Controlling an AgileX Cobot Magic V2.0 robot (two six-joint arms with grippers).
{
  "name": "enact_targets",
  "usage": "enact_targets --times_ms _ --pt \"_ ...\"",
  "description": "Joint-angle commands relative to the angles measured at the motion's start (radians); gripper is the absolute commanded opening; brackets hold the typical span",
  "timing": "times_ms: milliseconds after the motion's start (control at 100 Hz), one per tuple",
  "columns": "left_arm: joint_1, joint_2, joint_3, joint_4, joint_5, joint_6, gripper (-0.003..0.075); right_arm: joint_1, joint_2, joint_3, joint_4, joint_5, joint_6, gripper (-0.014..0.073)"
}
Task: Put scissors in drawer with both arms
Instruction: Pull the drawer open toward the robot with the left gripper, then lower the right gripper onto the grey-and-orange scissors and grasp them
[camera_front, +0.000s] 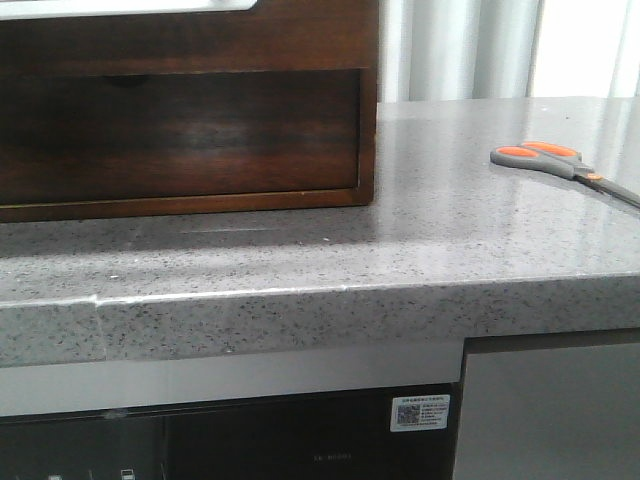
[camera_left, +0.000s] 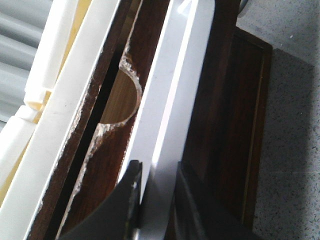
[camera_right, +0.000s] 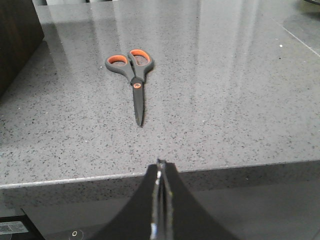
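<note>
On the right side of the front view, near the edge of the frame, the scissors (camera_front: 560, 164) lie flat on the speckled grey surface (camera_front: 330, 260), well apart from the dark wooden cabinet that fills the upper left. In the right wrist view they sit in the upper middle, loops away from the camera and blades pointing back toward the right claw (camera_right: 160, 175), whose fingers are pressed together with nothing between them and which hangs short of the surface edge.

They look light and rigid, so weight should be no trouble; the difficulty is likely their low profile on a smooth, glossy top, where slim metal blades could slide or pivot under a pinch. The thicker grey handles, just behind the pivot, seem the best place to take hold.

Their handles are grey with orange-lined loops, an orange pivot dot, and closed, narrow grey blades.

In the left wrist view, the left claw (camera_left: 157, 192) has its fingers parted around a pale strip beside the drawer (camera_left: 107, 150), whose dark front shows a half-round notch; whether the fingers actually clamp the strip I cannot tell.
</note>
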Motion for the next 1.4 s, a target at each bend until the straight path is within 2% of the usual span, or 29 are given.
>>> enact_targets --times_ms 0,100,170,290,360,520,760,860,1000,1060,1250,1390 --pt "-0.002 -0.016 -0.013 -0.102 -0.012 -0.054 -0.0018 0.001 0.018 -0.036 0.000 -0.069 -0.005 -0.0067" --pt "-0.002 -0.016 -0.012 -0.102 -0.011 -0.056 0.0010 0.001 0.018 -0.036 0.000 -0.069 -0.005 -0.0067" --pt "-0.002 -0.016 -0.012 -0.102 -0.011 -0.057 0.0094 0.001 0.018 -0.036 0.000 -0.069 -0.005 -0.0067" --pt "-0.002 -0.016 -0.012 -0.102 -0.011 -0.058 0.0288 0.001 0.018 -0.036 0.000 -0.069 -0.005 -0.0067" --pt "-0.002 -0.016 -0.012 -0.102 -0.011 -0.058 0.0333 0.001 0.018 -0.036 0.000 -0.071 -0.005 -0.0067" --pt "-0.002 -0.016 -0.011 -0.102 -0.064 -0.069 0.0336 0.001 0.018 -0.036 0.000 -0.067 -0.005 -0.0066" --pt "-0.002 -0.030 -0.011 -0.094 -0.150 -0.186 0.0336 0.001 0.083 -0.046 0.002 -0.049 -0.005 -0.0060" --pt "-0.002 -0.060 -0.011 -0.107 -0.198 -0.242 0.0336 0.001 0.146 -0.073 0.006 -0.049 -0.005 0.0003" --pt "-0.002 -0.122 -0.011 -0.115 -0.219 -0.311 0.0335 0.001 0.259 -0.143 0.008 -0.058 -0.005 0.0179" --pt "-0.002 -0.157 -0.011 -0.124 -0.219 -0.332 0.0335 0.001 0.321 -0.184 0.008 -0.065 -0.005 0.0223" --pt "-0.002 -0.260 -0.011 -0.228 -0.211 -0.354 0.0335 0.003 0.546 -0.349 0.008 -0.070 -0.009 0.0226" --pt "-0.002 -0.325 -0.011 -0.286 -0.169 -0.400 0.0335 0.006 0.739 -0.506 0.010 0.013 -0.012 0.0227"
